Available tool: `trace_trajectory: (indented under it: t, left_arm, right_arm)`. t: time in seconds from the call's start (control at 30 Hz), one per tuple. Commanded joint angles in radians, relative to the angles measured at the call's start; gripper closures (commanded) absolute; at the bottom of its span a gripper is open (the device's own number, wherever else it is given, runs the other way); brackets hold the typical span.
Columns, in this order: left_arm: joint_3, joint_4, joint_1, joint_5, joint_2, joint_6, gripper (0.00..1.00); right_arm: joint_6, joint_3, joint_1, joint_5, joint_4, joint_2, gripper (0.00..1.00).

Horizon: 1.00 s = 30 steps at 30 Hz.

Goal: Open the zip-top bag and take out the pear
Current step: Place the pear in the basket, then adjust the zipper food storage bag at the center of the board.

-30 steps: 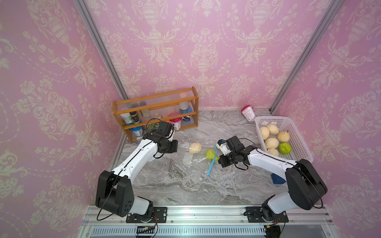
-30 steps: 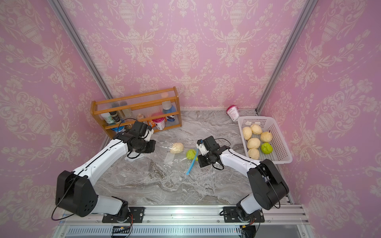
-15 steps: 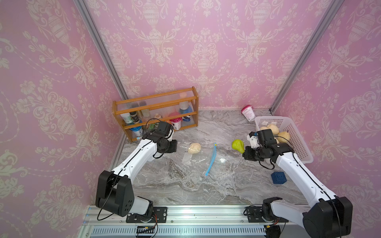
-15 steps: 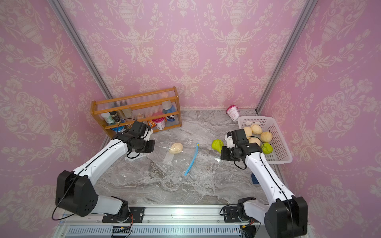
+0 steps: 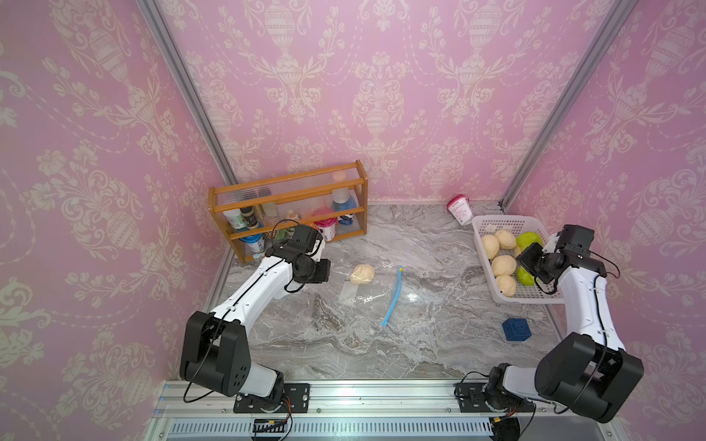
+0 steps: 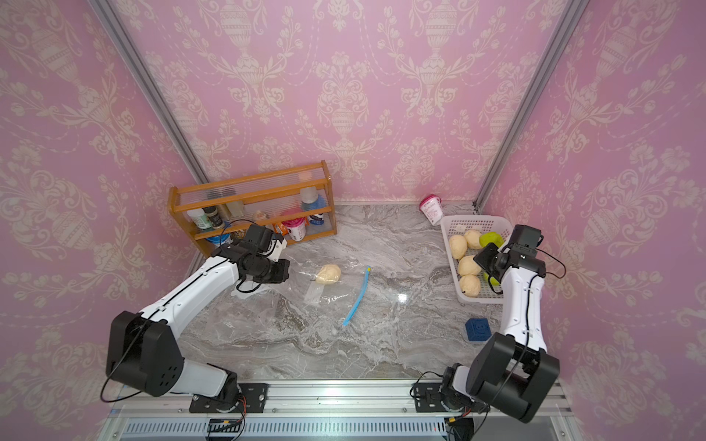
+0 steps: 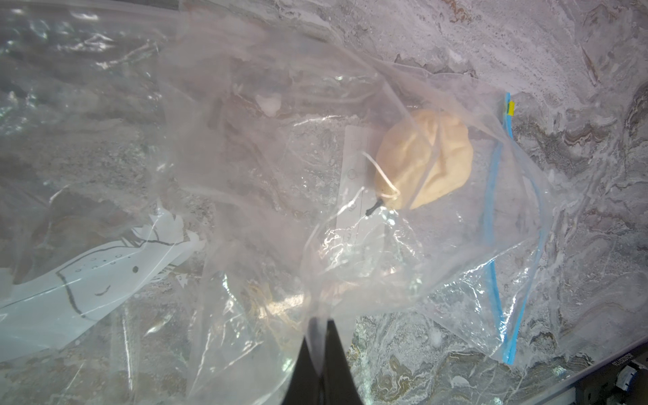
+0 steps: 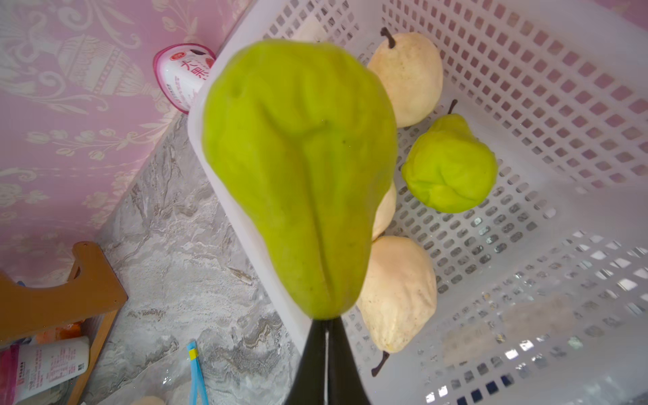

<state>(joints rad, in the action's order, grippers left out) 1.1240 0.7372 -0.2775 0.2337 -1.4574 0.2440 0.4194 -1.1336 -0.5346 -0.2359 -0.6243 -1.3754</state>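
My right gripper (image 8: 326, 324) is shut on the narrow end of a green pear (image 8: 301, 168), holding it above the white basket (image 8: 561, 70). In both top views this pear (image 5: 529, 239) (image 6: 491, 238) hangs at the basket's right side by the right gripper (image 5: 529, 251). The clear zip-top bag (image 7: 403, 252) lies mid-table with its blue zip strip (image 5: 393, 296) parted. A pale pear (image 7: 424, 157) (image 5: 362, 274) lies inside it. My left gripper (image 7: 321, 321) (image 5: 324, 271) is shut on a fold of the bag's plastic at its left end.
The basket (image 5: 504, 223) holds several pale pears and another green one (image 8: 450, 168). A pink yoghurt cup (image 5: 460, 208) stands behind it. A blue cube (image 5: 516, 330) sits near the right arm's base. A wooden rack (image 5: 290, 191) of bottles is back left.
My right arm carried the green pear from the bag's mouth at mid-table rightward to above the basket. The left gripper has kept its pinch on the bag.
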Motion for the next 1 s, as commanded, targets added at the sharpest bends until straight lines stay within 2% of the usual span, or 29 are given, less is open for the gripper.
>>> trace_trajectory:
  t: [0.0,0.07,0.13,0.17,0.2,0.27,0.37,0.47,0.63,0.7,0.83,0.97]
  left_arm:
    - [0.034,-0.007,0.006,0.042,-0.025,-0.038,1.00]
    - [0.040,-0.004,0.007,0.046,-0.031,-0.040,1.00]
    - [0.045,-0.002,0.006,0.049,-0.035,-0.038,1.00]
    - [0.046,-0.002,0.006,0.049,-0.035,-0.037,1.00]
    - [0.046,-0.001,0.006,0.049,-0.034,-0.035,1.00]
    - [0.046,0.001,0.007,0.047,-0.033,-0.034,1.00]
    - [0.046,0.001,0.006,0.041,-0.030,-0.031,1.00]
    - [0.035,-0.004,0.007,0.035,-0.027,-0.023,1.00]
    - [0.025,-0.007,0.007,0.036,-0.025,-0.014,1.00]
    - [0.027,-0.004,0.006,0.036,-0.020,-0.014,1.00]
    - [0.040,-0.001,0.006,0.048,-0.002,-0.008,1.00]
    - [0.060,-0.028,0.003,0.104,0.040,0.010,1.00]
  right_arm:
    - [0.030,-0.025,-0.019,-0.017,0.046,-0.065,1.00]
    - [0.031,-0.016,-0.019,-0.026,0.066,-0.083,1.00]
    - [0.031,0.000,-0.019,-0.033,0.086,-0.076,0.72]
    - [0.027,0.007,-0.018,-0.039,0.095,-0.065,0.63]
    - [0.021,0.012,-0.014,-0.038,0.097,-0.044,0.56]
    - [0.009,0.018,0.002,-0.030,0.088,0.005,0.51]
    - [0.027,0.038,0.048,-0.086,0.059,0.086,0.49]
    - [0.062,0.087,0.166,-0.144,0.046,0.155,0.48]
    - [0.176,0.225,0.431,-0.196,0.119,0.216,0.62]
    - [0.249,0.287,0.513,-0.212,0.174,0.221,0.67]
    - [0.390,0.424,0.655,-0.250,0.347,0.195,0.71]
    - [0.430,0.466,0.759,-0.253,0.413,0.117,0.73]
